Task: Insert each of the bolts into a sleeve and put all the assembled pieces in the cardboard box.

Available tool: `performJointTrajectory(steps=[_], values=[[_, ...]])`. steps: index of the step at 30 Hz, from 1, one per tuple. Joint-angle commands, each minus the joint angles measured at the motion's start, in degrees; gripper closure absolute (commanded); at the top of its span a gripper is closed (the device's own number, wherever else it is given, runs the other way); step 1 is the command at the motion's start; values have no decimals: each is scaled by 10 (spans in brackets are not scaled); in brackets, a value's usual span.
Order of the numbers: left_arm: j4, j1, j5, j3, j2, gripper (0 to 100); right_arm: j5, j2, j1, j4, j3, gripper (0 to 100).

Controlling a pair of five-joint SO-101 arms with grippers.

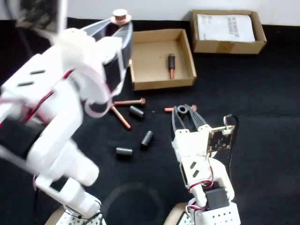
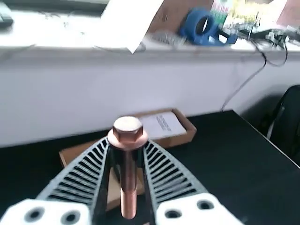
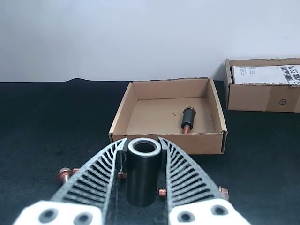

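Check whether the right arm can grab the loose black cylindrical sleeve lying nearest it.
Probably not as is: the right tool is shut on another black sleeve. Otherwise the way looks free; the loose black cylindrical sleeve lies on bare black table close by, nothing over it.
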Motion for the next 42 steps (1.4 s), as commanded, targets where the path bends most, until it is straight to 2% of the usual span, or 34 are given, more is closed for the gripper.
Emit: performJointTrajectory(steps=[1, 6, 13, 15, 23, 33, 36, 42], values=[[2, 3, -30, 2, -54, 993, -1, -8, -2, -13, 41, 992], [2, 4, -68, 90, -137, 993, -1, -8, -2, -13, 45, 992], [-4, 8, -68, 422, -342, 992, -1, -8, -2, -13, 45, 992], [-31, 8, -67, 504, -378, 992, -1, -8, -3, -13, 45, 992], [-287, 7, -67, 839, -478, 992, -2, -8, -67, -13, 46, 992], [-682, 17, -68, 1229, -548, 992, -3, -8, -70, -13, 46, 992], [-746, 24, -68, 1295, -549, 992, -2, -9, -69, -13, 46, 992], [-794, 69, -68, 1338, -545, 992, -3, -9, -70, -13, 46, 992]])
